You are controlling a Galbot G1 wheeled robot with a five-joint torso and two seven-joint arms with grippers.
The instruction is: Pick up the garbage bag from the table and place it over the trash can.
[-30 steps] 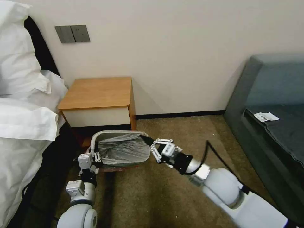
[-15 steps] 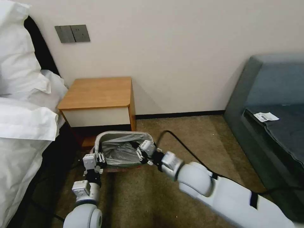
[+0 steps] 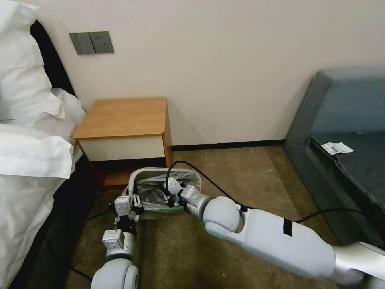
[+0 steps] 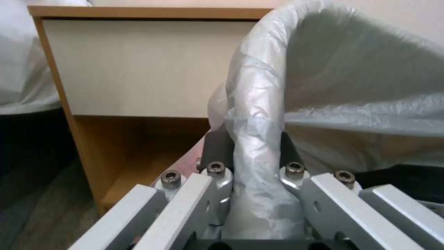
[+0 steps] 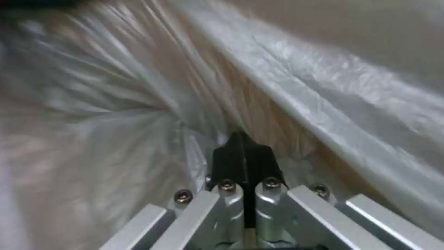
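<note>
The trash can (image 3: 135,177) stands tilted on the carpet in front of the table (image 3: 124,116), and the grey garbage bag (image 3: 154,193) lines it and folds over its rim. My left gripper (image 3: 135,198) is shut on the near-left rim. In the left wrist view its fingers (image 4: 217,146) clamp the bag-covered rim (image 4: 259,97), with the table's drawer front (image 4: 138,66) behind. My right gripper (image 3: 168,188) reaches down inside the can. In the right wrist view it (image 5: 242,152) is shut, its tip pressed into the crinkled garbage bag (image 5: 324,97).
A bed with white bedding (image 3: 28,152) runs along the left. A dark grey sofa (image 3: 345,132) stands at the right. A black cable (image 3: 224,192) loops over my right arm. Open carpet (image 3: 240,168) lies between can and sofa.
My right gripper has gone from the can's right rim down into the can, arm swinging left. The can and my left gripper have shifted right.
</note>
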